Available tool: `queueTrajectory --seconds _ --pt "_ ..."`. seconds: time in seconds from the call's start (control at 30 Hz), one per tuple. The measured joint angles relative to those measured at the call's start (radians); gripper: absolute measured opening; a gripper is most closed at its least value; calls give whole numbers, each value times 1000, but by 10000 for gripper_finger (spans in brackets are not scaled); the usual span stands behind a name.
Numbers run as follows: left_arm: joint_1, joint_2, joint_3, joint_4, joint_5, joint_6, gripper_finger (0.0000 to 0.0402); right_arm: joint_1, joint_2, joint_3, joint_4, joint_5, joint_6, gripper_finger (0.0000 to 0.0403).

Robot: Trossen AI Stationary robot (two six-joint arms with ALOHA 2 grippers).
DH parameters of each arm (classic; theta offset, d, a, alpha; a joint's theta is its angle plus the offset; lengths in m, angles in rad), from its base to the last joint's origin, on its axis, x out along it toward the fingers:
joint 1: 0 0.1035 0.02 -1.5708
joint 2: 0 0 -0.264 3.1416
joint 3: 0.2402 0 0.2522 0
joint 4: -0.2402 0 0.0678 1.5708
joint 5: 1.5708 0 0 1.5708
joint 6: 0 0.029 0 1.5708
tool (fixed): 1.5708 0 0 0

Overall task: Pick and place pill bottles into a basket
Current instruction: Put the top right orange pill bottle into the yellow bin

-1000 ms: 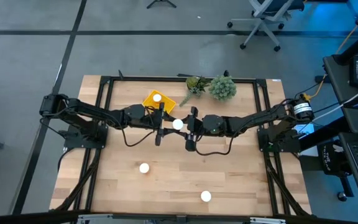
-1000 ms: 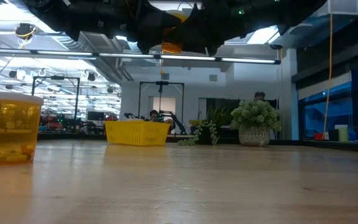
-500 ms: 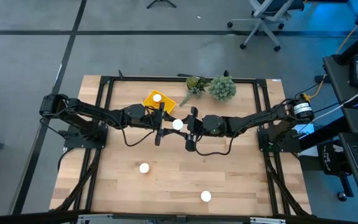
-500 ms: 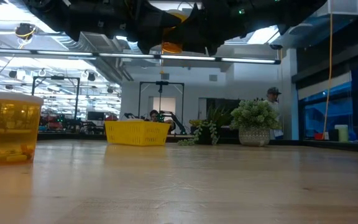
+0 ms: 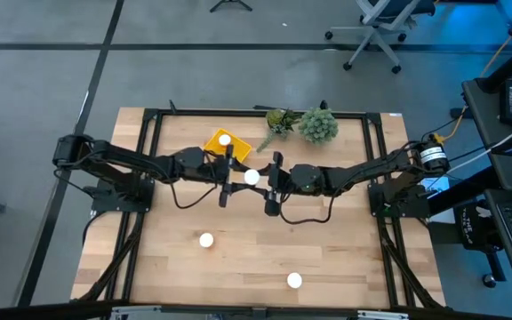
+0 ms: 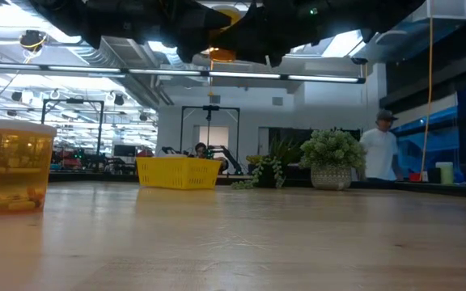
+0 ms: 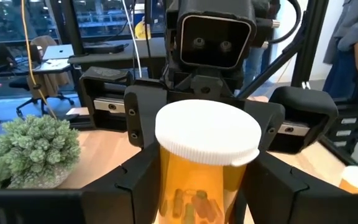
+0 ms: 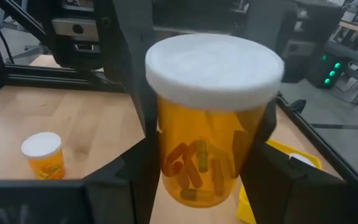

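Observation:
A pill bottle (image 5: 252,177) with a white cap and an orange body hangs in the air over the table's middle, between my two grippers. My left gripper (image 5: 238,175) comes at it from the left and my right gripper (image 5: 266,179) from the right; both are shut on it. The yellow basket (image 5: 228,142) rests on the table at the far left of centre with one bottle (image 5: 225,139) in it. Two more bottles (image 5: 206,240) (image 5: 294,281) stand on the near part of the table. My left gripper pinches the bottle's orange body (image 7: 166,186) below the cap between its two fingers. The fingers lie level, coming from the table's left. The bottle stands upright, lifted clear of the table. My right gripper pinches the same bottle's orange body (image 8: 169,180) below the cap between its two fingers. The fingers lie level, coming from the table's right, opposite the left gripper's. The bottle is upright and clear of the table.
Two green plant clumps (image 5: 308,123) stand at the far edge, right of the basket. A black frame rail (image 5: 238,113) runs around the work area. In the low view a bottle (image 6: 14,166) stands close at the left, and a person (image 6: 379,153) is in the room behind.
My left arm has shifted a little toward the table's left edge, and the held bottle has gone slightly up. A person in the room behind has walked to the right.

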Motion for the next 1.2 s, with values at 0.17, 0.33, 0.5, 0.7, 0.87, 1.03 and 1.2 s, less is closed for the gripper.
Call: queueTrajectory --seconds 0.17,0.33,0.5,0.7,0.87,1.03,1.2 --pt "0 -35 0 -55 -27 13 187 0 -5 -2 -17 13 -1 207" --pt "-1 -51 0 -48 -31 12 189 -1 -3 -5 -26 18 -1 231" --pt "-1 -51 0 -59 -33 19 190 -1 -3 -5 -23 17 1 248" --pt "2 -75 1 -113 -38 52 191 -1 -5 -4 -85 15 15 253" --pt "19 -161 0 -221 -89 55 193 -1 -34 -5 -138 86 26 247" --pt "54 -257 0 -361 -144 57 193 -1 -56 -8 -136 91 24 229" --pt "96 -324 -27 -419 -153 113 195 1 -55 -8 -157 90 32 181"
